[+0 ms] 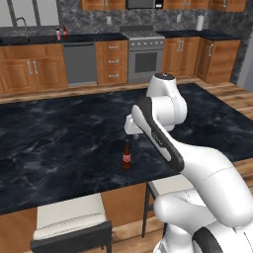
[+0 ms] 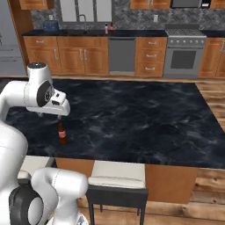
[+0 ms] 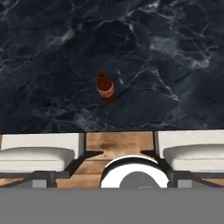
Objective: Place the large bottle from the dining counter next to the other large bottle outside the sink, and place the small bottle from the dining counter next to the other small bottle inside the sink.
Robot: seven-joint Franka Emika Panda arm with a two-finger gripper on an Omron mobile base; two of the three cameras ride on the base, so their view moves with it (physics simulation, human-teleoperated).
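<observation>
A short dark-brown small bottle [image 1: 127, 157] [image 2: 62, 134] [image 3: 106, 87] with a red label stands upright near the front edge of the dining counter [image 1: 59, 143] [image 2: 140, 118]. My gripper [image 2: 59, 118] hangs just above it, pointing down, open and holding nothing. On the far worktop the pale pink other large bottle [image 1: 58, 34] [image 2: 106, 29] stands with the dark red-labelled large bottle [image 1: 64, 32] [image 2: 111, 27] right beside it. The sink [image 2: 75, 32] lies left of them under a gooseneck tap [image 1: 22, 23] [image 2: 82, 19]; its inside is hidden.
Two cushioned stools [image 1: 69, 217] [image 1: 168, 185] [image 2: 116, 176] are tucked under the counter's front edge, right below the bottle. A steel stove [image 1: 146, 54] and a dishwasher [image 1: 79, 63] line the far wall. A wood floor aisle separates the island from that worktop.
</observation>
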